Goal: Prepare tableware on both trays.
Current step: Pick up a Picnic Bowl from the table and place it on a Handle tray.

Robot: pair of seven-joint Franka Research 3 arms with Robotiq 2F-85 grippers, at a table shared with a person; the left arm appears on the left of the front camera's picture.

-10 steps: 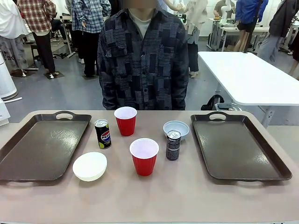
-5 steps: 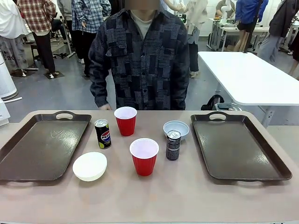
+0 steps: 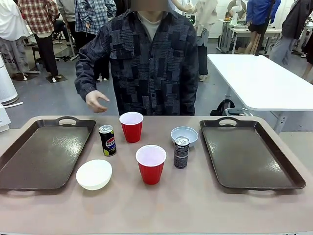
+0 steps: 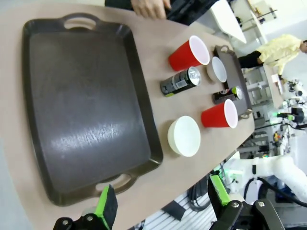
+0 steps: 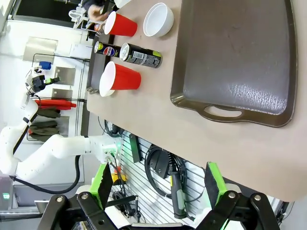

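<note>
Left tray [image 3: 44,156], frame left; right tray [image 3: 249,156], frame right. Between them on the tabletop:
- white bowl [image 3: 94,174], lower left
- grey-blue bowl [image 3: 184,134], right of centre
- far red cup [image 3: 131,127] and near red cup [image 3: 151,164], centre
- Pepsi can [image 3: 107,140], left of the cups
- black can [image 3: 181,152], touching the grey-blue bowl's front

Left gripper [image 4: 162,201] and right gripper [image 5: 158,184]: fingers spread, holding nothing.
</note>
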